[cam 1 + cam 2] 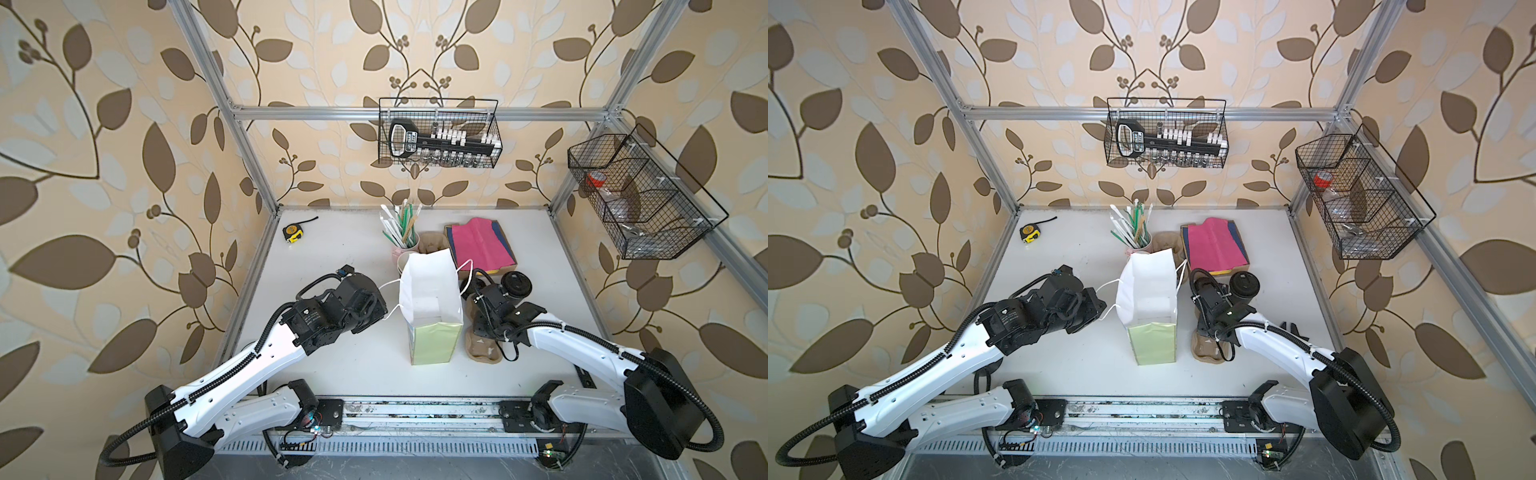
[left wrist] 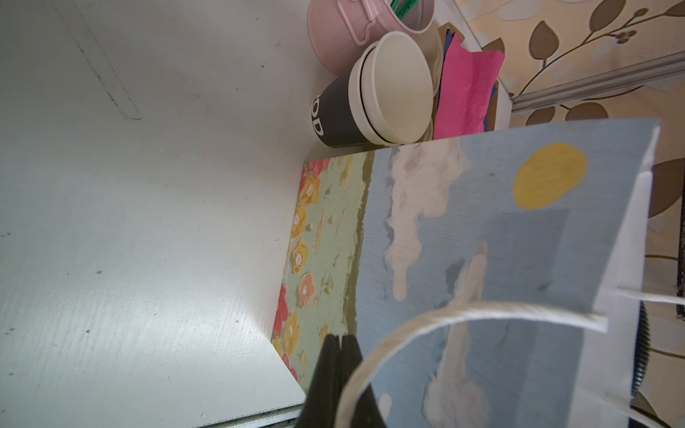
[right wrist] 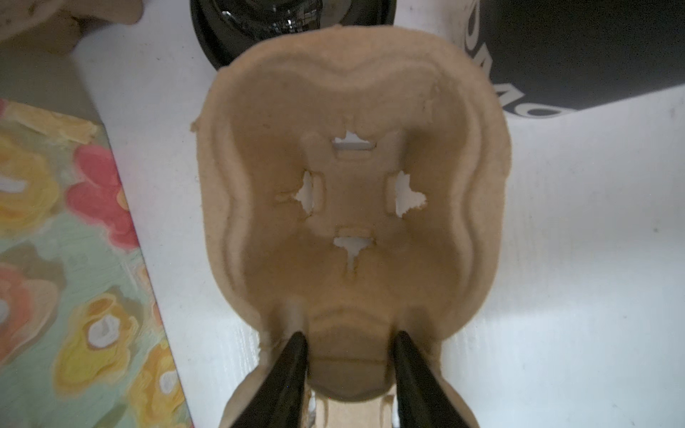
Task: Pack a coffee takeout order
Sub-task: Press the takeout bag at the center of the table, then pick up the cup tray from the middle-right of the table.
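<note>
Carrier (image 3: 352, 207): one; lidded cup (image 1: 516, 284): one; pink napkin (image 1: 482, 245): one

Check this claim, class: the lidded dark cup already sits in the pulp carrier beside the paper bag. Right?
No. The lidded dark cup stands outside the pulp carrier, next to it; the right wrist view shows the well empty. The carrier is indeed beside the paper bag.

The bag (image 1: 430, 307) is stood mid-table (image 1: 332, 257); the carrier (image 1: 484, 351) is laid just right of it, the lidded cup (image 1: 516, 285) behind the carrier, the napkin (image 1: 482, 245) further back, the tape measure (image 1: 293, 232) at back left
</note>
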Tool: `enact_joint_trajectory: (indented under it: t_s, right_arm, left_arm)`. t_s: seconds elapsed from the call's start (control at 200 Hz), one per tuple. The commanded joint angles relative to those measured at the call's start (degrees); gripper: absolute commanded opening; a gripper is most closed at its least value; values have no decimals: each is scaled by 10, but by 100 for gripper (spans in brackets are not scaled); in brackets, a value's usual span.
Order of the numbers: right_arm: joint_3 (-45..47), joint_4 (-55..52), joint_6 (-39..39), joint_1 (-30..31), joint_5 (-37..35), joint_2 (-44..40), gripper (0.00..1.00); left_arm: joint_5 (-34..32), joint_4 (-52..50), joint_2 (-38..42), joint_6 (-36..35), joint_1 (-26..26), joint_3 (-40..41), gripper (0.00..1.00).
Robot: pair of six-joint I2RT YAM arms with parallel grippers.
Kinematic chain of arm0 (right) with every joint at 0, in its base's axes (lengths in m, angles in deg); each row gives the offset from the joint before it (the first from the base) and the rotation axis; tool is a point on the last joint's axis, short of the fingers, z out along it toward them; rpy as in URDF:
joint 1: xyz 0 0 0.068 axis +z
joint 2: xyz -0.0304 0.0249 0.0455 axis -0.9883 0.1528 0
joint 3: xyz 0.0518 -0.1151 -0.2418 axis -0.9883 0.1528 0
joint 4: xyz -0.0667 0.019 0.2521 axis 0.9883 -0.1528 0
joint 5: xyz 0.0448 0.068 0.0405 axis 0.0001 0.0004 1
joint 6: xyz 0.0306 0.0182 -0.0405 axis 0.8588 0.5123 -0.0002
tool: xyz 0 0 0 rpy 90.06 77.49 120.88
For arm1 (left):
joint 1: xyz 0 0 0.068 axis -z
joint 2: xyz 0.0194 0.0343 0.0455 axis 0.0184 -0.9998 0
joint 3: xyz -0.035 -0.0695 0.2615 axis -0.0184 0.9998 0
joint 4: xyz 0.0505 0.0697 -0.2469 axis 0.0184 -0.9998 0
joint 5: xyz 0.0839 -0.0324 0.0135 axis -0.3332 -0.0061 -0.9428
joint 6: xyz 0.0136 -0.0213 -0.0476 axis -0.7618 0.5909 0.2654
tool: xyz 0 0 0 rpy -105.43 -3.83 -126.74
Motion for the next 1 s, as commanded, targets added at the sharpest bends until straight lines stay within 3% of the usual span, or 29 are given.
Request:
enact_joint_trajectory:
  t_s: [0.0, 0.34, 0.665, 0.995]
  right_arm:
    - [5, -8, 0, -1, -4, -11, 39]
    - [-2, -34, -6, -1, -18, -54, 38]
    - [5, -16, -4, -1, -3, -19, 42]
    - [7, -7, -9, -2, -6, 9, 36]
  left_arm:
    - [-20, 11, -12, 6, 7, 10, 0]
    - [-16, 32, -29, 14, 7, 31, 0]
    - [-11, 40, -33, 21, 8, 46, 0]
    - [-6, 53, -40, 26, 12, 58, 0]
